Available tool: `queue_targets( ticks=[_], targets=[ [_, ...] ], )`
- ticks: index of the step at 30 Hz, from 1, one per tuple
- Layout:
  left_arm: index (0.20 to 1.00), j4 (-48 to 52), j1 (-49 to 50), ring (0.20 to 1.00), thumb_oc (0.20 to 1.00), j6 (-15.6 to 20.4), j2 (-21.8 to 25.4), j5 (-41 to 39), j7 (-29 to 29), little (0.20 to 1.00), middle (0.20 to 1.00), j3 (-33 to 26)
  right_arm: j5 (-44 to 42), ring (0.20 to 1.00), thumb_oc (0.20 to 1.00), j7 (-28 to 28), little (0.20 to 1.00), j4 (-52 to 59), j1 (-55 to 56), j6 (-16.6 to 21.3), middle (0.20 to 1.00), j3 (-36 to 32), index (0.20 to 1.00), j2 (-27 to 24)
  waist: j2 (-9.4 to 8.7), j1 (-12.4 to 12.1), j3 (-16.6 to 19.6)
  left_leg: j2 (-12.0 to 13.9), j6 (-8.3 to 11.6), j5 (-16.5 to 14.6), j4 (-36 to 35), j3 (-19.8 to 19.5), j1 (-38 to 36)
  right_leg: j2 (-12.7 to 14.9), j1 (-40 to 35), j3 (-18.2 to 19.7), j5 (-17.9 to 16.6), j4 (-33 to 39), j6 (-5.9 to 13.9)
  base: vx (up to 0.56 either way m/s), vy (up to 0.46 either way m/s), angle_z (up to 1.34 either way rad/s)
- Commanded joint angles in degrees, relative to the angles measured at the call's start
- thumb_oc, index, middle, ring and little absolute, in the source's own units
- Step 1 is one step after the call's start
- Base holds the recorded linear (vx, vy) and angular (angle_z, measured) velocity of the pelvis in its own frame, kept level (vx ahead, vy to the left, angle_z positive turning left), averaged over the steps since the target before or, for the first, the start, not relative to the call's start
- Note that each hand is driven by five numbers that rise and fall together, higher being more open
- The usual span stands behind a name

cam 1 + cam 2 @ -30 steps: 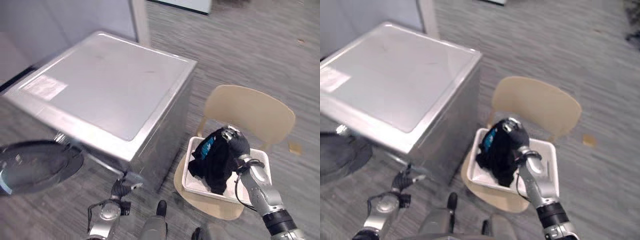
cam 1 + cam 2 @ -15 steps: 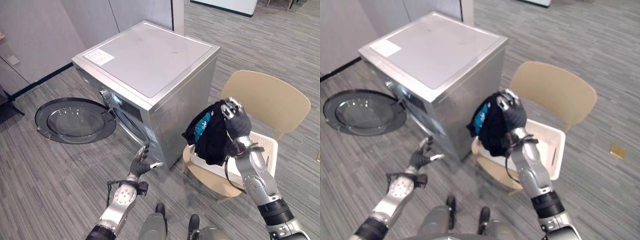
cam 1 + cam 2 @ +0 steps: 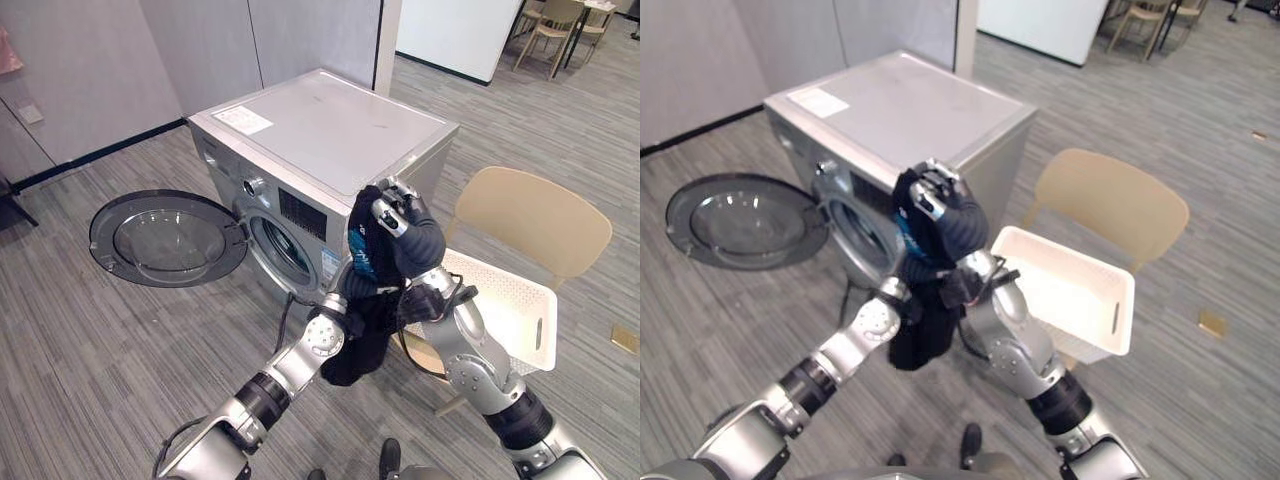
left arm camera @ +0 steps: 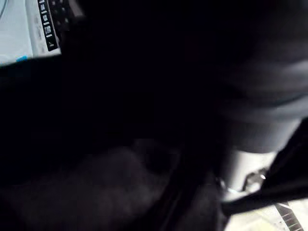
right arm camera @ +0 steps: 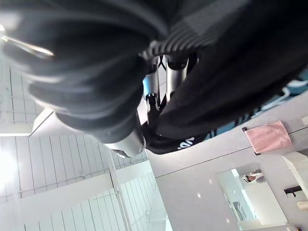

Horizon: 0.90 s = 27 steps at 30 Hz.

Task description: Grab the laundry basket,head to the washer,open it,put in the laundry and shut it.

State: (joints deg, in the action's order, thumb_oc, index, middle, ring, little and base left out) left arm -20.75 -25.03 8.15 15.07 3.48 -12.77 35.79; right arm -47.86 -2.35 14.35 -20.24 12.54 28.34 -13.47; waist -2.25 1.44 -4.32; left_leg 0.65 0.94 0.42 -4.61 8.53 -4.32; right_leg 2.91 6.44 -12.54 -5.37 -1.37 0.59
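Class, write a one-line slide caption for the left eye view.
Right hand lifts dark laundry toward the open washer; white basket on chair.

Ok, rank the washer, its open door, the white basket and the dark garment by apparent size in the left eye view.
1. Washer.
2. Open door.
3. White basket, partly hidden by the right hand's arm, and the dark garment: look alike; the garment hangs nearer the camera, so unranked.

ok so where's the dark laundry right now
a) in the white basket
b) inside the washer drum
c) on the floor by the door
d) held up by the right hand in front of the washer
d: the right hand grips the dark laundry in the air before the washer, while the basket on the chair sits bare.
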Motion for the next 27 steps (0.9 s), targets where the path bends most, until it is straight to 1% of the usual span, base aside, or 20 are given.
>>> queue_targets(
  ticks=[1,2,3,4,5,6,7,10,11,12,14,15,16,18,19,20,21,22,25,27],
  targets=[
    [0.2,-1.8,-1.7,0.2,0.2,0.9,-1.7,2.4,-0.1,0.2,0.2,1.2,-3.2,0.2,0.2,3.0,0.2,4.6,-2.9,3.9,0.2,-1.8,0.2,2.3,-0.83,0.4,1.5,2.0,1.16,-2.3,-0.4,1.4,1.6,0.7,-7.3,1.7,10.4,-1.2,5.6,0.02,0.02,-0.21],
    [0.2,-0.7,-0.2,0.2,0.2,1.0,-1.1,1.7,-0.1,0.2,0.2,0.1,-3.6,0.2,0.2,3.6,0.2,4.3,-0.5,3.2,0.2,-1.7,0.2,1.6,-0.72,0.4,1.6,2.0,1.16,-2.4,-0.4,1.7,1.5,0.8,-7.7,1.9,10.3,-0.8,5.63,0.03,0.014,-0.17],
    [0.2,-0.1,0.9,0.2,0.2,1.0,-0.9,1.3,0.0,0.2,0.2,-0.5,-3.8,0.451,0.451,4.0,0.451,3.7,0.8,2.8,0.451,-1.5,0.451,1.2,-0.67,0.4,1.7,2.0,1.17,-2.4,-0.4,1.8,1.4,0.8,-7.9,2.0,10.2,-0.6,5.59,0.02,0.007,-0.11],
    [0.2,0.0,1.0,0.2,0.2,1.0,-0.9,1.3,0.0,0.2,0.2,-0.6,-3.8,0.536,0.536,4.0,0.536,3.7,0.9,2.8,0.536,-1.5,0.536,1.2,-0.66,0.4,1.7,2.0,1.17,-2.4,-0.4,1.8,1.4,0.8,-7.9,2.0,10.2,-0.6,5.59,0.02,-0.01,-0.08],
    [0.2,0.2,2.7,0.2,0.2,1.6,0.0,0.4,-0.7,0.2,0.2,-2.2,-4.2,1.0,1.0,4.9,1.0,3.3,2.6,2.4,1.0,-2.1,1.0,0.3,-0.76,0.4,1.8,2.0,1.22,-2.3,-0.4,1.8,1.3,0.8,-8.0,1.9,10.1,-0.4,5.55,0.02,-0.014,-0.07],
    [0.2,0.5,4.0,0.2,0.2,1.9,0.3,0.3,-0.1,0.2,0.2,-2.7,-4.2,1.0,1.0,5.0,1.0,3.5,4.0,2.0,1.0,-2.2,1.0,-0.1,-0.73,0.4,1.8,2.0,1.25,-2.3,-0.4,1.9,1.3,0.8,-8.2,2.0,10.1,-0.2,5.57,0.02,-0.016,-0.05],
    [0.2,2.6,7.5,0.2,0.2,1.3,0.9,0.7,1.3,0.2,0.2,-3.4,-1.1,1.0,1.0,4.9,1.0,3.1,6.5,1.3,1.0,-4.0,1.0,-2.7,-0.55,0.3,1.7,2.0,1.29,-2.3,-0.4,1.8,1.3,0.8,-8.4,1.8,10.0,0.2,5.59,0.02,-0.017,-0.07],
    [0.2,2.9,9.3,0.2,0.2,2.0,0.9,0.0,0.8,0.2,0.2,-4.6,1.1,1.0,1.0,4.7,1.0,2.3,10.1,0.7,1.0,-5.7,1.0,-4.1,-0.68,0.4,1.6,2.0,1.35,-2.2,-0.4,1.7,1.3,0.8,-8.6,1.7,10.0,0.5,5.62,0.0,-0.011,-0.04],
    [0.2,4.7,12.6,0.2,0.2,1.9,1.8,0.2,1.5,0.2,0.2,-5.8,8.2,1.0,1.0,3.6,1.0,2.4,13.9,0.6,1.0,-9.4,1.0,-7.1,-0.63,0.5,1.5,1.9,1.37,-2.2,-0.4,1.6,1.4,0.9,-8.7,1.7,9.8,0.9,5.69,0.0,0.0,0.0],
    [0.2,4.8,12.7,0.2,0.2,1.8,1.8,0.2,1.6,0.2,0.2,-5.8,8.3,1.0,1.0,3.5,1.0,2.6,14.1,0.5,1.0,-9.5,1.0,-7.1,-0.62,0.5,1.6,1.9,1.37,-2.2,-0.4,1.6,1.4,0.8,-8.7,1.7,9.8,0.9,5.69,0.0,0.0,0.0],
    [0.2,6.4,16.3,0.2,0.2,1.8,3.2,-0.1,2.5,0.2,0.2,-8.1,18.5,1.0,1.0,1.5,1.0,3.4,18.4,0.7,1.0,-14.3,1.0,-9.9,-0.5,0.6,1.6,1.9,1.33,-2.2,-0.4,1.5,1.5,0.9,-8.8,1.7,9.7,1.1,5.8,0.0,0.0,0.0],
    [0.2,7.9,19.1,0.2,0.2,2.4,4.4,-0.3,3.2,0.2,0.2,-10.8,29.7,1.0,1.0,-0.5,1.0,4.0,22.0,1.3,1.0,-19.0,1.0,-13.0,-0.32,0.8,1.4,1.9,1.28,-2.1,-0.4,1.4,1.6,0.9,-8.8,1.6,9.7,1.3,5.94,0.0,0.0,0.0],
    [0.2,9.4,21.1,0.2,0.2,2.7,5.5,-0.3,3.7,0.2,0.2,-12.2,33.3,1.0,1.0,-1.0,1.0,4.5,24.6,1.3,1.0,-21.6,1.0,-14.2,-0.19,0.9,1.3,1.9,1.25,-2.1,-0.4,1.3,1.7,0.8,-8.8,1.5,9.7,1.3,6.04,0.0,0.0,0.0],
    [0.2,11.5,24.5,0.2,0.2,2.3,6.8,-0.7,5.3,0.2,0.2,-14.3,36.3,1.0,1.0,-1.1,1.0,4.6,28.1,0.9,1.0,-23.7,1.0,-15.4,0.03,0.9,1.3,1.9,1.18,-2.0,-0.4,1.2,1.6,0.8,-8.9,1.6,9.7,1.4,6.09,0.0,0.0,0.0],
    [0.2,12.2,25.5,0.2,0.2,2.3,7.1,-1.4,6.2,0.2,0.2,-15.1,38.3,1.0,1.0,-0.7,1.0,3.2,29.5,0.7,1.0,-24.5,1.0,-15.9,0.13,1.0,1.3,1.9,1.16,-1.9,-0.4,1.2,1.7,0.9,-8.9,1.5,9.7,1.4,6.15,0.01,0.005,-0.05],
    [0.2,10.2,26.5,0.2,0.2,2.7,7.7,-6.0,7.9,0.2,0.2,-18.5,40.3,1.0,1.0,0.1,1.0,-1.4,30.9,-1.1,1.0,-25.3,1.0,-16.8,0.35,1.4,1.4,2.0,1.21,-1.8,-0.4,1.5,1.7,0.9,-8.7,1.9,9.6,1.4,6.22,0.01,0.003,-0.04],
    [0.2,10.2,26.6,0.2,0.2,2.7,7.7,-6.0,7.9,0.2,0.2,-18.5,40.3,1.0,1.0,0.1,1.0,-1.5,30.9,-1.1,1.0,-25.2,1.0,-16.8,0.35,1.4,1.4,2.0,1.21,-1.8,-0.4,1.5,1.7,0.9,-8.7,1.9,9.6,1.4,6.22,0.0,0.0,0.0],
    [0.2,10.2,29.0,0.2,0.2,2.4,9.9,-7.6,8.8,0.2,0.2,-22.3,43.8,1.0,1.0,1.3,1.0,-6.0,33.0,-2.4,1.0,-25.7,1.0,-18.4,0.67,1.6,1.2,2.0,1.23,-1.8,-0.4,1.7,1.5,0.9,-8.8,2.2,9.7,1.1,6.17,0.0,0.0,0.0],
    [0.2,8.5,31.6,0.2,0.2,2.2,10.9,-6.9,10.1,0.2,0.2,-25.2,45.9,1.0,1.0,3.3,1.0,-11.4,35.2,-3.2,1.0,-25.6,1.0,-19.0,0.86,1.7,0.9,2.1,1.26,-1.8,-0.4,1.8,1.2,0.9,-8.9,2.5,9.9,0.8,6.08,0.01,-0.002,-0.05],
    [0.2,3.9,34.8,0.2,0.2,1.1,11.5,-4.6,11.3,0.2,0.2,-28.0,47.9,1.0,1.0,4.5,1.0,-21.4,36.2,-4.4,1.0,-25.0,1.0,-17.2,1.18,1.7,0.4,2.1,1.15,-1.7,-0.4,1.9,0.9,0.8,-8.9,2.8,10.2,0.4,5.82,0.01,-0.009,-0.04]
  ],
)
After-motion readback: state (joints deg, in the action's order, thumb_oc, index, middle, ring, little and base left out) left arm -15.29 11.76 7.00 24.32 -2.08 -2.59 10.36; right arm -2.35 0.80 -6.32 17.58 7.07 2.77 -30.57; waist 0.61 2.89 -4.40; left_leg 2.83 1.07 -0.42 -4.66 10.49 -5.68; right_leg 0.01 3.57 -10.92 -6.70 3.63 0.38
